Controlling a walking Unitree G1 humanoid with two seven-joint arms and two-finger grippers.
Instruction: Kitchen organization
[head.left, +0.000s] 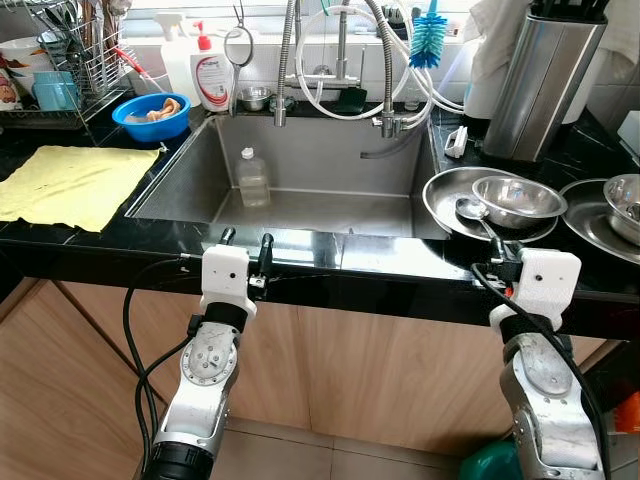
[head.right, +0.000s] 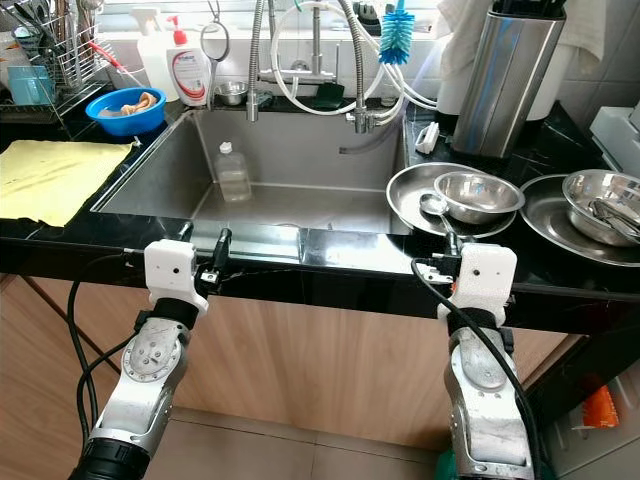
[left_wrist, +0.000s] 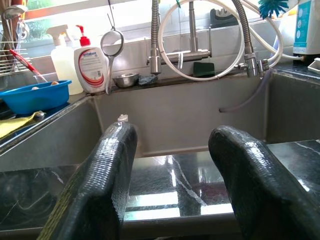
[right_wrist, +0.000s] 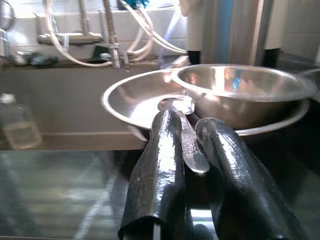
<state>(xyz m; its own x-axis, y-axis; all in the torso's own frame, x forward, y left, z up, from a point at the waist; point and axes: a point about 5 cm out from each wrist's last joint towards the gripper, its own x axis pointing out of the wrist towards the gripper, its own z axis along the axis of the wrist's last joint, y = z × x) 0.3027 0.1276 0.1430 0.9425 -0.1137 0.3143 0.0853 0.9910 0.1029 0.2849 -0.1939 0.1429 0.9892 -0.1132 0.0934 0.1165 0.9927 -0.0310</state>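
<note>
From the head views, a glossy black stone worktop (head.left: 120, 235) carries a deep steel sink (head.left: 300, 160). Inside the sink, against its left wall, a clear plastic bottle (head.left: 252, 178) stands upright. Left of the sink lie a flat yellow cloth (head.left: 72, 183) and a round blue bowl (head.left: 151, 116); behind the bowl stands a white soap bottle (head.left: 210, 75) with a red pump. Coiled metal tap hoses (head.left: 340, 70) arch over the back of the sink. Right of the sink a wide shallow steel dish (head.left: 450, 200) holds a smaller steel bowl (head.left: 518, 200) and a spoon (head.left: 478, 215) whose handle sticks out over the dish's near rim. Another steel dish at the right edge is cut off.

The left end effector (head.left: 246, 243) rests at the sink's near edge, its black fingers apart. The right end effector (head.right: 447, 252) sits at the near rim of the dish.

In the left wrist view, two ridged, rubbery black fingers (left_wrist: 100, 185) stand well apart above the worktop's edge, facing the sink, with nothing between them; the bottle's cap peeks over one finger.

In the right wrist view, the fingers (right_wrist: 160, 170) are drawn close together with the spoon's flat handle (right_wrist: 192, 150) lying in the gap between them; whether they press it is hard to make out. The near foreground is blurred.
</note>
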